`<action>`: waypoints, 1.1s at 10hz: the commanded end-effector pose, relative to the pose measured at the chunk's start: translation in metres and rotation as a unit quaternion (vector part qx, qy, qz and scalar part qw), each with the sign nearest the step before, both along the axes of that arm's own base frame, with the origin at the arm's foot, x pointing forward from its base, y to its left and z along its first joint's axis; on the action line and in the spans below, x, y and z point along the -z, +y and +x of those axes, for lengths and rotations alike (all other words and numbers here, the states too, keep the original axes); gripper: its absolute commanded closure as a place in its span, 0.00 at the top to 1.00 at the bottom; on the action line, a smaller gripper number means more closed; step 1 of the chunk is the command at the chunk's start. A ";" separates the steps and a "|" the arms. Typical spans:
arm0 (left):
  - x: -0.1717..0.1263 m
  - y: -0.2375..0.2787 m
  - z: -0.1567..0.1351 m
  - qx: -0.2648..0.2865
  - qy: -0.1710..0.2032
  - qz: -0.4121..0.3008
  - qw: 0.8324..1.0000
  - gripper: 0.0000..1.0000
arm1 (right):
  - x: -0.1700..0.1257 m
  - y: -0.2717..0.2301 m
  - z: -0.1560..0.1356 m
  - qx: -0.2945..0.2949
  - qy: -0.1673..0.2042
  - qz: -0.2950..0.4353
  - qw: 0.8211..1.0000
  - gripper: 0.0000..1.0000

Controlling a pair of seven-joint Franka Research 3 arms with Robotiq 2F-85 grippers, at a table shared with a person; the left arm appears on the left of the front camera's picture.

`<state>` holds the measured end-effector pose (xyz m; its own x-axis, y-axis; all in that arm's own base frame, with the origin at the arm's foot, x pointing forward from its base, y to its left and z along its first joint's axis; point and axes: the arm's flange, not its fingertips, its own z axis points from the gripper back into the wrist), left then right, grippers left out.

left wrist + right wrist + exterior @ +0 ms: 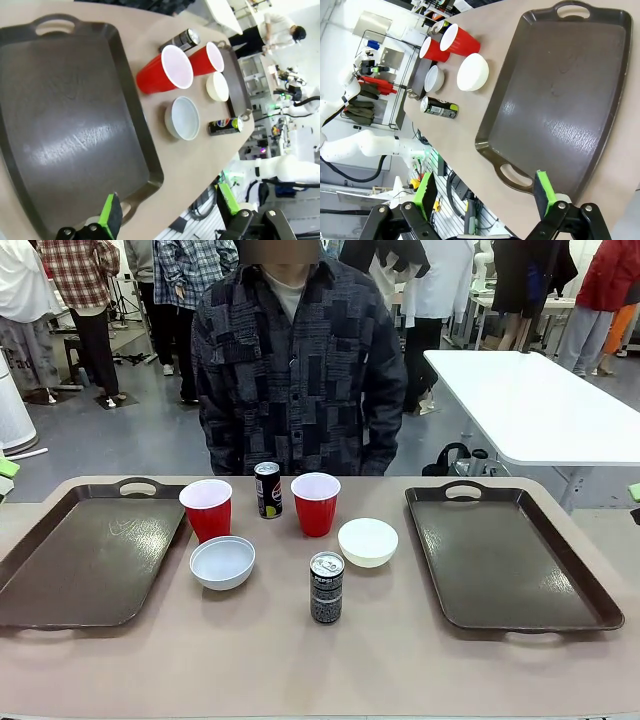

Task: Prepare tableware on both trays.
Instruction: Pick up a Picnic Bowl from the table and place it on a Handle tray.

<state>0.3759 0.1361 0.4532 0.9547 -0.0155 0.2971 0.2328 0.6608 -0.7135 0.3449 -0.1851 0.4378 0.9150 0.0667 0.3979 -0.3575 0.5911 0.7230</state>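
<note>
Two dark brown trays lie on the table, one at the left point(90, 560) and one at the right point(510, 560), both bare. Between them stand two red cups point(207, 510) point(316, 503), two black cans point(268, 490) point(326, 588), a pale grey bowl point(222, 562) and a white bowl point(367, 542). My left gripper point(169, 207) hangs open above the near end of the left tray point(65, 125). High over the near corner of the right tray point(560, 100), my right gripper point(485, 195) is open too. Neither holds anything.
A person point(300, 370) stands at the far edge of the table, behind the cups, hands out of view. A white table point(540, 400) stands beyond on the right. Bare tabletop runs along the near edge point(320, 670).
</note>
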 end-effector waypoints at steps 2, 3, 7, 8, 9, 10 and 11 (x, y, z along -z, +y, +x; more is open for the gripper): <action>-0.001 0.002 0.000 -0.002 -0.001 -0.001 1.000 1.00 | 0.000 0.000 -0.001 -0.001 0.001 0.005 1.000 1.00; -0.001 0.002 0.000 -0.002 -0.001 -0.001 1.000 1.00 | 0.000 0.000 -0.001 -0.001 0.001 0.005 1.000 1.00; -0.001 0.002 0.000 -0.002 -0.001 -0.001 1.000 1.00 | 0.000 0.000 -0.001 -0.001 0.001 0.005 1.000 1.00; -0.001 0.002 0.000 -0.002 -0.001 -0.001 1.000 1.00 | 0.000 0.000 -0.001 -0.001 0.001 0.005 1.000 1.00; -0.001 0.002 0.000 -0.002 -0.001 -0.001 1.000 1.00 | 0.000 0.000 -0.001 -0.001 0.001 0.005 1.000 1.00; -0.001 0.002 0.000 -0.002 -0.001 -0.001 1.000 1.00 | 0.000 0.000 -0.001 -0.001 0.001 0.005 1.000 1.00; -0.001 0.002 0.000 -0.002 -0.001 -0.001 1.000 1.00 | 0.000 0.000 -0.001 -0.001 0.001 0.005 1.000 1.00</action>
<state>0.3759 0.1362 0.4534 0.9546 -0.0154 0.2976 0.2330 0.6610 -0.7133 0.3448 -0.1850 0.4378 0.9151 0.0672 0.3976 -0.3577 0.5903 0.7236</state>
